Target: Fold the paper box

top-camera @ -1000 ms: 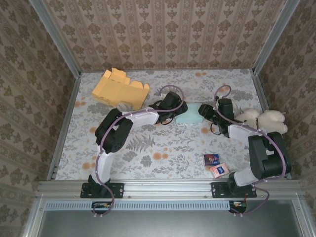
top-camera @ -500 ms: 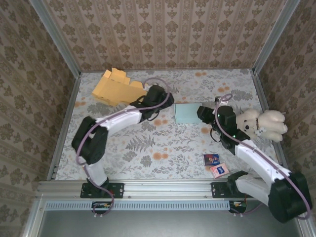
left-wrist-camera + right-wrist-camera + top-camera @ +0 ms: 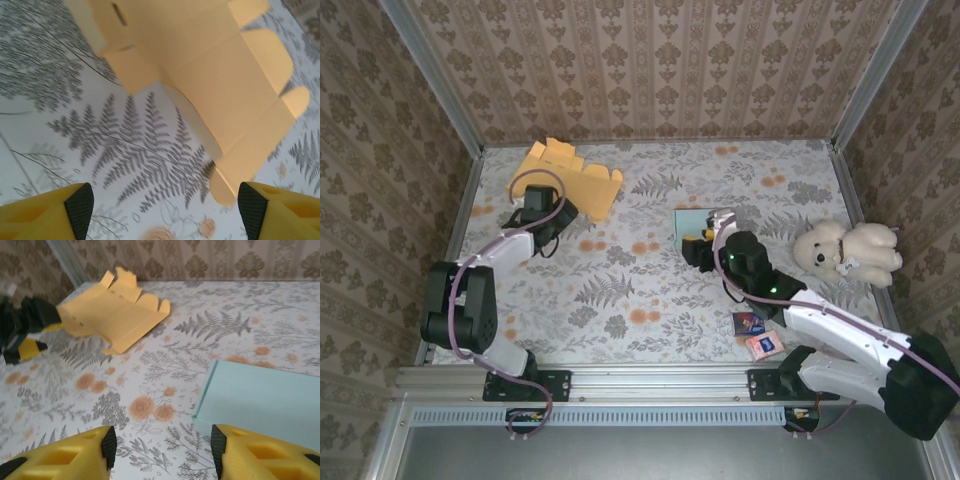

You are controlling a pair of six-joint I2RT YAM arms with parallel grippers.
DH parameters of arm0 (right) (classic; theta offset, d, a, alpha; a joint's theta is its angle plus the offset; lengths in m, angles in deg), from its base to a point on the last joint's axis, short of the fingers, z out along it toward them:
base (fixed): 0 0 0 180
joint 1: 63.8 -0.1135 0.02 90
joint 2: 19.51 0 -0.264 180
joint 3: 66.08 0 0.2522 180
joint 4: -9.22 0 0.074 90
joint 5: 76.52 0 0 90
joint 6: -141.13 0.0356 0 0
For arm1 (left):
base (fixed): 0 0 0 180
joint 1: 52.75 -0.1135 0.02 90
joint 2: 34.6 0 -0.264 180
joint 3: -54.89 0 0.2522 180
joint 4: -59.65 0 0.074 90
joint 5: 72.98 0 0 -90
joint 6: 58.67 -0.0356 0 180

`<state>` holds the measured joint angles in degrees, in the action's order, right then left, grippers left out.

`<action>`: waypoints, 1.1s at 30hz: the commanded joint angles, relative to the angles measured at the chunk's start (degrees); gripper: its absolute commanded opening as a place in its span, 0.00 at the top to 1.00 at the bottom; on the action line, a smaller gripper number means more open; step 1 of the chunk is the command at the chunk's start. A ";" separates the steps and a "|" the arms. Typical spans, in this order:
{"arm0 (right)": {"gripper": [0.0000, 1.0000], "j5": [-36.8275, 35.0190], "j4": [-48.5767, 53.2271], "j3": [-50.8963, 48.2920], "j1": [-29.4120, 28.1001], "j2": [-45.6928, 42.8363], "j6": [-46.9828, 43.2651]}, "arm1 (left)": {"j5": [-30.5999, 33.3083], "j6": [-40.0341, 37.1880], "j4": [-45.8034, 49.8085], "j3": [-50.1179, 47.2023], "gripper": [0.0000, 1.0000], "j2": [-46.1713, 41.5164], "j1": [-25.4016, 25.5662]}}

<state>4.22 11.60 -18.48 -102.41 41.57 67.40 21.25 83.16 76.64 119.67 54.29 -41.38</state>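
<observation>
Paper box [image 3: 570,178] lies at the far left of the table [image 3: 620,300], a partly folded yellow blank with some of its side panels and tabs creased up already. The left end effector [image 3: 552,212] sits just beside the blank's near edge. In the left wrist view its fingers are spread wide with only the fern-print cloth between them, and the paper box [image 3: 200,65] is just ahead. That looks like a line-up for a grab at an edge flap. The right end effector [image 3: 698,248] hovers mid-table, well apart from the blank, at the near corner of the light blue sheet [image 3: 698,222]. Its jaws are parted and empty too. Its wrist camera looks across at the paper box [image 3: 115,315], so I'd say it's waiting to brace or pinch the opposite side. Folding isn't finished.
</observation>
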 commanded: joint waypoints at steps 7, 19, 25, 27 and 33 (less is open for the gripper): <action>0.00 4.58 -7.97 8.26 -4.66 11.49 -10.25 | 1.77 1.11 -3.33 6.01 0.22 5.90 -7.69; 0.00 9.39 -12.95 12.59 -5.64 22.05 -15.10 | -0.21 2.85 -5.07 13.91 0.26 16.94 -11.88; 0.00 9.44 -13.35 13.96 -5.91 23.87 -15.82 | 1.28 2.47 -4.55 14.42 0.51 17.83 -11.96; 0.00 9.26 -13.11 14.31 -5.97 23.69 -15.83 | 0.88 1.84 -5.26 13.93 0.69 17.44 -12.04; 0.00 9.08 -11.39 14.54 -6.52 20.31 -15.75 | -1.10 0.71 -9.16 10.15 1.00 12.28 -12.62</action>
<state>12.68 0.41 -5.65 -108.33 64.74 52.51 20.83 85.15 70.26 131.74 70.94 -53.40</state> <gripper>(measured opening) 0.999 0.049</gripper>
